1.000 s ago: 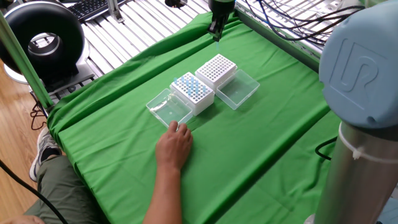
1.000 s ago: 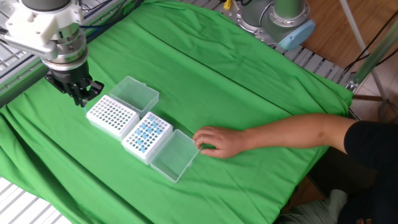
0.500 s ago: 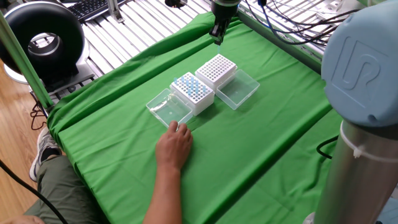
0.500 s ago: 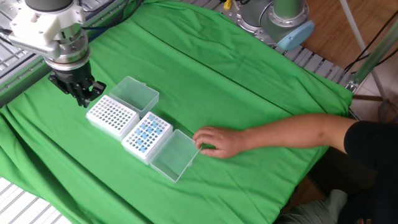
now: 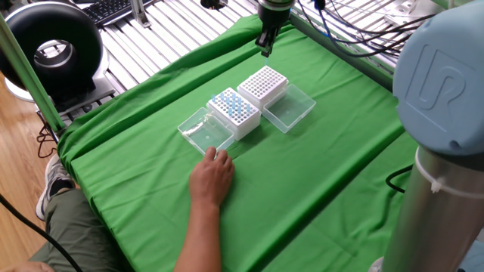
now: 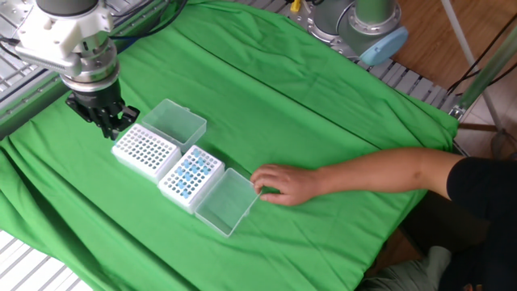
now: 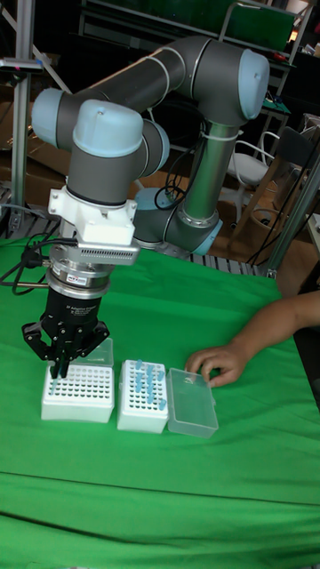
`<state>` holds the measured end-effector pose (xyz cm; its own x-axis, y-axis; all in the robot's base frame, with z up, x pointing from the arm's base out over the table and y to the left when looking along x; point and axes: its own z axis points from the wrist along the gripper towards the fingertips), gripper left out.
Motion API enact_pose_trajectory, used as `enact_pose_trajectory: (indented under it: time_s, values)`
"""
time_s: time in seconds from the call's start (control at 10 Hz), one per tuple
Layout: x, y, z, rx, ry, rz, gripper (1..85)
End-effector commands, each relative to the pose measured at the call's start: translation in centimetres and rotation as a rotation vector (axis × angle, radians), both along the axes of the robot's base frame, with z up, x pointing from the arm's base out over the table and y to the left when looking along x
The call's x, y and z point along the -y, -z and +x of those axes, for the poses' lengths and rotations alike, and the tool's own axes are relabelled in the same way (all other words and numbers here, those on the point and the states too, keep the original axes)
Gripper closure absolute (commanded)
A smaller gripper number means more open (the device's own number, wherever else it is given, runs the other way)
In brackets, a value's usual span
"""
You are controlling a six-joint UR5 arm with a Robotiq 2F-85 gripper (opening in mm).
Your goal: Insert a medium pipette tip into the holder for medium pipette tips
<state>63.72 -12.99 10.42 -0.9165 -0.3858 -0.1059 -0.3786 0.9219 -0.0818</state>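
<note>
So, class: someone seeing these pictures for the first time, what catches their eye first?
Probably the big grey robot arm bent over the green cloth, its gripper poised over the far edge of the white holder. Next, a person's hand resting beside the open clear lid.

Your UR5 arm (image 7: 116, 151) arches over from its base at the back, folds at the elbow and drops its wrist straight down, so the pincer (image 7: 62, 369) points vertically at the worktop. In the tall fixed view the two fingers (image 7: 55, 363) are drawn close together at their tips. In the other fixed view the pincer (image 6: 107, 129) hangs low near the left edge of the green cloth. A person's hand (image 6: 283, 184) rests with curled fingers at the edge of a clear lid with the forearm stretched in from the side, well apart from the pincer.
</note>
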Motion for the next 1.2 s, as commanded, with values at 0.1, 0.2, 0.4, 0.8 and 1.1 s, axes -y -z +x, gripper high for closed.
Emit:
enact_pose_trajectory:
  time_s: [0.1, 0.2, 0.4, 0.8, 1.1]
  values:
    - [-0.01, -0.47, -0.24, -0.001, 0.005, 0.004, 84.7]
    - [-0.05, -0.88, -0.36, -0.007, 0.007, 0.003, 84.7]
    - [-0.26, -0.7, 0.03, 0.002, 0.005, 0.012, 84.7]
    - [-0.23, -0.64, 0.16, 0.007, 0.005, 0.012, 84.7]
    - [-0.22, -0.48, 0.3, 0.01, 0.005, 0.013, 84.7]
